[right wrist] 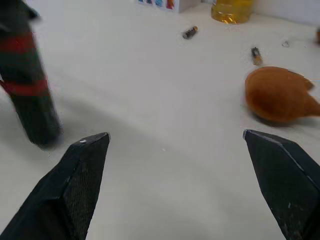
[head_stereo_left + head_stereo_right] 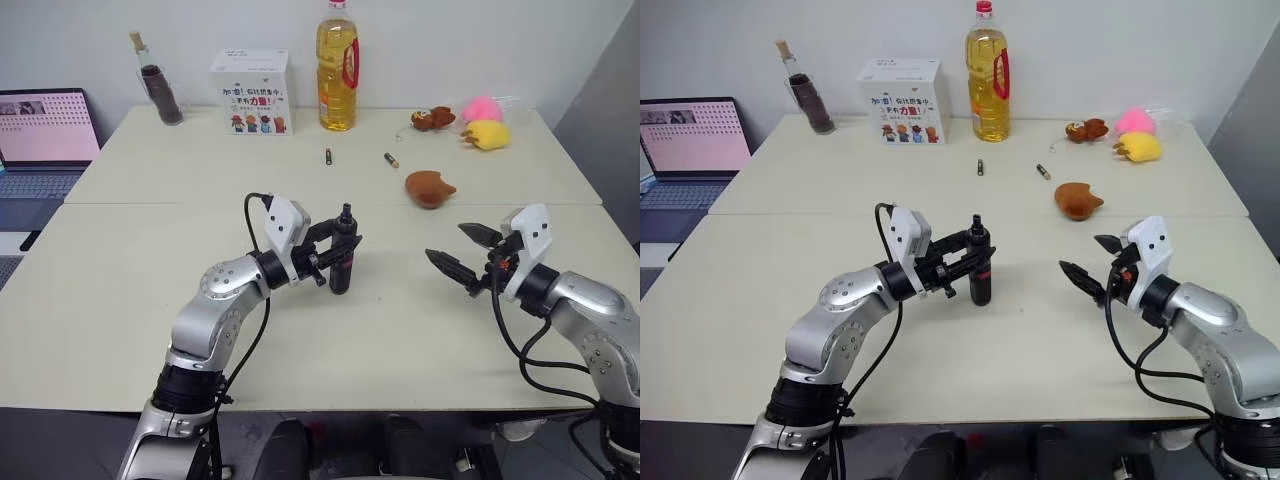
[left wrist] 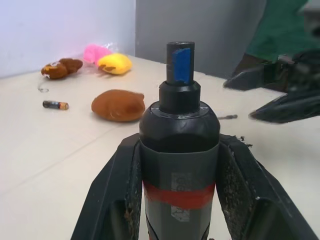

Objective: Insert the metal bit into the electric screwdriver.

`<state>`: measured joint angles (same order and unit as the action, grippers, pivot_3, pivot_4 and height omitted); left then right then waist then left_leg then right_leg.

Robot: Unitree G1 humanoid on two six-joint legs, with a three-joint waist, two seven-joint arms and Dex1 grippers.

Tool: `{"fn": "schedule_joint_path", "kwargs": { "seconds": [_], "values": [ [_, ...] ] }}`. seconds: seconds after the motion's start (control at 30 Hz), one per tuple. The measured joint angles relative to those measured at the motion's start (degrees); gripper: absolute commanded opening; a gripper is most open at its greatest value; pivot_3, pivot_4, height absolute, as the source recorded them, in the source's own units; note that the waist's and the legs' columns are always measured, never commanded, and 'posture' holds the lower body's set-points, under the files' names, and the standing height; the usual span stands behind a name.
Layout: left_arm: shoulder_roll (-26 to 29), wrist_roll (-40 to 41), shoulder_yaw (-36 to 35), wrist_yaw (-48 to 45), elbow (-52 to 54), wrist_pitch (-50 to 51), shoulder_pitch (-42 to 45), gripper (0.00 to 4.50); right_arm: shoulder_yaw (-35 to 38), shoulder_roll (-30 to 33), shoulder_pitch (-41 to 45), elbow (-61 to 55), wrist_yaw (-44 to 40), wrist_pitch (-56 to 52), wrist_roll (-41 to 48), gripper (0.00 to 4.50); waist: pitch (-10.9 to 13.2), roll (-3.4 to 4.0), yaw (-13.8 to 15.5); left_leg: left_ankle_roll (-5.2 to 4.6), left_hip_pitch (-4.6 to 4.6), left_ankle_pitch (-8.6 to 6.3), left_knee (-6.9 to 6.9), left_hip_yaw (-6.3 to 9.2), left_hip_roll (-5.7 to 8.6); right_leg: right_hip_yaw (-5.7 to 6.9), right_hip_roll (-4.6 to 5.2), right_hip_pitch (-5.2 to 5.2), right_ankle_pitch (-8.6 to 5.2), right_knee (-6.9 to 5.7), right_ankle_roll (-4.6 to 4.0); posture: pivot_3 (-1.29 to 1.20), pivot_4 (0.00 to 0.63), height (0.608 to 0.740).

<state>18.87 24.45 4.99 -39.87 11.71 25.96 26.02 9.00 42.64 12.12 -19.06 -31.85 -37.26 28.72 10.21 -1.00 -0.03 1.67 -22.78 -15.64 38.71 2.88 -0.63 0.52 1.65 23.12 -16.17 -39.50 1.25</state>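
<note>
Pale tabletop (image 2: 130,300). Left gripper (image 2: 340,255) jaws clamped on upright electric screwdriver (image 2: 343,262), nose up. Right gripper (image 2: 462,252) to its right, jaws wide, empty.

You've got 1 electric screwdriver (image 2: 342,262) on show, and 2 grippers: the left gripper (image 2: 338,252) and the right gripper (image 2: 461,252). Count 2 small batteries out on the table (image 2: 150,300): 1 battery (image 2: 327,156) and a second battery (image 2: 391,159). Plush toys, you're looking at 4: 1 brown plush (image 2: 429,188), 1 small brown plush (image 2: 432,119), 1 pink plush (image 2: 481,107) and 1 yellow plush (image 2: 487,134). Bottles come to 2: 1 oil bottle (image 2: 337,68) and 1 dark glass bottle (image 2: 160,88). Add 1 white box (image 2: 251,92) and 1 laptop (image 2: 40,140).
</note>
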Motion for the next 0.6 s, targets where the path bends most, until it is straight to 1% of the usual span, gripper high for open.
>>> {"fn": "schedule_joint_path", "kwargs": {
  "seconds": [0.1, 0.17, 0.27, 0.4, 0.43, 0.47, 0.6],
  "values": [
    [-2.0, -0.9, 1.0, 0.0, -1.5, -2.2, 1.0, 1.69, -1.0, 5.0, 1.7, 7.5, -0.9, 0.5, -5.1, 4.5, 0.0, 0.0, 0.1, 0.0, -0.02, 0.0, 0.01, -0.04, 0.04, 0.0, 0.04, 0.0, 0.01, 0.04, 0.01, 0.0, 0.15, 0.74],
    [-3.4, -1.8, 1.9, 0.1, -3.2, -3.7, 1.1, 1.69, -1.5, 7.2, 2.9, 11.1, -2.3, 0.7, -7.3, 4.5, 0.0, 0.0, 0.1, 0.0, 0.0, 0.0, 0.0, -0.07, 0.03, -0.02, 0.03, 0.0, 0.01, 0.04, 0.0, 0.0, 0.15, 0.74],
    [-5.6, -3.4, 3.0, 0.5, -7.1, -6.1, 1.3, 1.69, -4.7, 10.9, 7.8, 18.9, -7.3, 1.6, -10.0, 4.5, 0.0, 0.0, -0.3, 0.0, 0.02, 0.0, -0.02, -0.11, -0.03, -0.03, -0.03, 0.04, 0.01, 0.02, 0.0, 0.0, 0.15, 0.74],
    [-6.9, -4.7, 3.7, 0.4, -8.4, -8.2, 1.3, 1.69, -8.8, 13.2, 14.5, 26.6, -13.9, 1.3, -12.1, 4.5, 0.0, 0.02, -0.4, 0.0, 0.03, 0.0, -0.03, -0.11, -0.05, -0.05, -0.04, 0.06, 0.02, 0.02, -0.01, 0.0, 0.15, 0.74],
    [-7.0, -4.9, 3.7, 0.3, -8.8, -9.1, 1.1, 1.69, -10.8, 13.5, 17.5, 29.4, -16.5, 0.9, -12.8, 4.5, 0.0, 0.02, -0.4, 0.0, 0.04, 0.0, -0.03, -0.13, -0.05, -0.04, -0.04, 0.06, 0.02, 0.02, -0.01, 0.0, 0.15, 0.74],
    [-7.2, -5.0, 3.8, 0.2, -8.9, -9.2, 1.1, 1.69, -11.3, 13.6, 18.4, 30.2, -17.3, 0.8, -13.1, 4.5, 0.0, 0.03, -0.4, 0.0, 0.04, 0.0, -0.03, -0.13, -0.04, -0.04, -0.03, 0.05, 0.02, 0.02, -0.01, 0.0, 0.15, 0.74],
    [-7.7, -6.6, 4.8, -0.3, -9.2, -13.1, -0.6, 1.69, -21.8, 12.9, 33.2, 45.9, -28.1, 3.0, -20.6, 4.5, 0.0, 0.1, -0.3, 0.0, 0.11, 0.0, -0.02, -0.24, -0.01, -0.04, 0.0, 0.02, 0.03, 0.05, -0.02, 0.0, 0.15, 0.74]
  ]
}}
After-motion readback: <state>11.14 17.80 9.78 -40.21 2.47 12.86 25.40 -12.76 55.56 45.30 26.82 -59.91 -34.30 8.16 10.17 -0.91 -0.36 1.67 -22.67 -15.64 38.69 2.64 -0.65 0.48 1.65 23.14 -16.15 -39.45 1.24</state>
